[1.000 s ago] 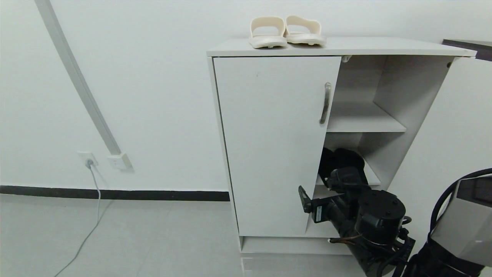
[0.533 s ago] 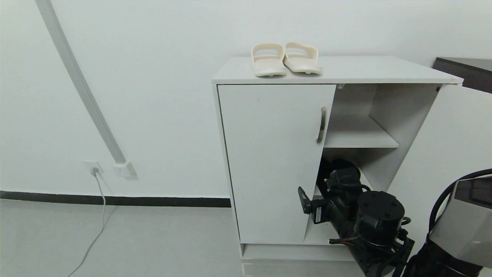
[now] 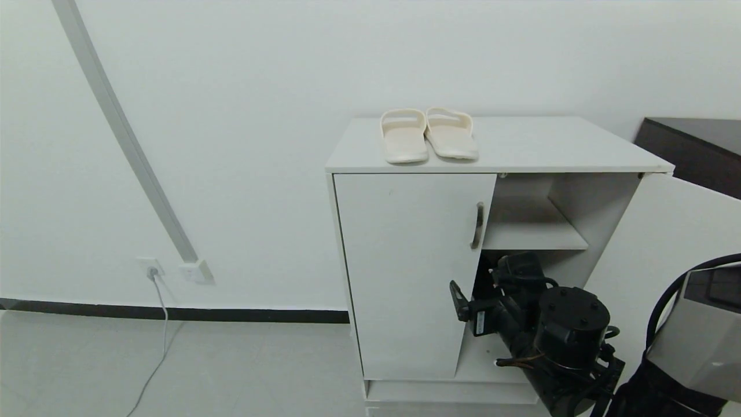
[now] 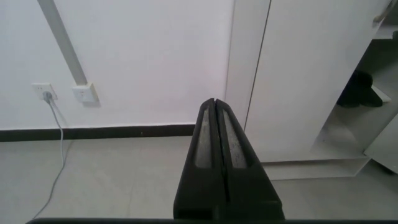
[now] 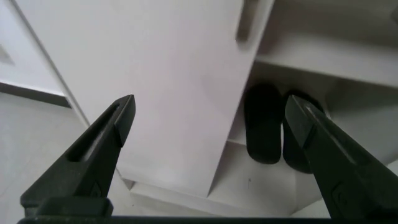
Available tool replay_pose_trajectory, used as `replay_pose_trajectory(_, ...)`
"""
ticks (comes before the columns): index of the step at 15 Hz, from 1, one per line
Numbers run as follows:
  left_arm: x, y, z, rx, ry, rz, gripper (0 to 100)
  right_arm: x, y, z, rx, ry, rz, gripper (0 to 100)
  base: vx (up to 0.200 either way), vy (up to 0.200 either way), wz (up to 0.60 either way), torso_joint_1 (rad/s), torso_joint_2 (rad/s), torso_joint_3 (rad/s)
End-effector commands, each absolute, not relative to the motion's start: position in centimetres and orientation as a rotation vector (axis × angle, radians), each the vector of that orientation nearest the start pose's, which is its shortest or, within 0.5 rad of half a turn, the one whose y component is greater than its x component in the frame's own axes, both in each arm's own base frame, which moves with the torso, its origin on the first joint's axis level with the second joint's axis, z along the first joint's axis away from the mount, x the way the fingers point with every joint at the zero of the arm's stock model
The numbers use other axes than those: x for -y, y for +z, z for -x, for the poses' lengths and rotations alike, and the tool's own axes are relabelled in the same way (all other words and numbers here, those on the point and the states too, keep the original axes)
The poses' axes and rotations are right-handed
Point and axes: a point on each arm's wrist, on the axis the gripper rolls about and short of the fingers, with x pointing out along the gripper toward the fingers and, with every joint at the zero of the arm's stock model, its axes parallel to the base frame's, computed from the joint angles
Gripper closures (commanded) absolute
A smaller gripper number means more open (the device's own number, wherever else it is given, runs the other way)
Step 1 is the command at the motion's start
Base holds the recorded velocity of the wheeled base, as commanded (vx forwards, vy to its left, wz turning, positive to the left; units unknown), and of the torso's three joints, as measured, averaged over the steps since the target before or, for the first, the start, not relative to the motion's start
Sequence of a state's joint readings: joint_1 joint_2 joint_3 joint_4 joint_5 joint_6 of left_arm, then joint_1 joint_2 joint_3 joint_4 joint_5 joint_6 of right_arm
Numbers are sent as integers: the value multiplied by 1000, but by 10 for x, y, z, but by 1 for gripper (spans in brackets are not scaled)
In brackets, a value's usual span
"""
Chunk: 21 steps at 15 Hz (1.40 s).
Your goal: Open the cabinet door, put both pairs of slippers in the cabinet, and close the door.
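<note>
Spread right pincer [image 5: 209,104] is hanging before black slippers [image 5: 280,130] inside the cabinet [image 3: 414,272], cream slippers [image 3: 428,134] sitting atop, left pincer [image 4: 214,106] pressed together.

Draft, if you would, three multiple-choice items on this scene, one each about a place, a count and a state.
1. Where does the cream pair of slippers lie? A. on the floor; B. on top of the cabinet; C. on the upper shelf.
2. How many black slippers lie inside the cabinet? A. one; B. two; C. four.
3. How is the right end effector? A. open; B. shut on a slipper; C. shut on the door handle.
Answers: 1 B, the head view shows the pair side by side on the cabinet's top. 2 B, the right wrist view shows two dark soles side by side. 3 A, its fingers stand wide apart with nothing between them.
</note>
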<state>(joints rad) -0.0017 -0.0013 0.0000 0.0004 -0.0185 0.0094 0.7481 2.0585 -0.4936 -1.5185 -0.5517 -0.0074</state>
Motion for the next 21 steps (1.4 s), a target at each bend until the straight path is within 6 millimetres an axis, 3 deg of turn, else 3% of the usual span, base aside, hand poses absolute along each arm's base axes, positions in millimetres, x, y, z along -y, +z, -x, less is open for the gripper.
replay_pose_trajectory(1, 0, 75, 23, 0, -20, -9, 100, -206, 85, -240, -38, 196, 37, 0, 0, 0, 0, 163, -481, -330)
replay_pose_trajectory(21, 0, 75, 23, 0, -20, -11, 100, -203, 84, -238, -33, 197, 64, 0, 0, 0, 0, 221, -529, -309)
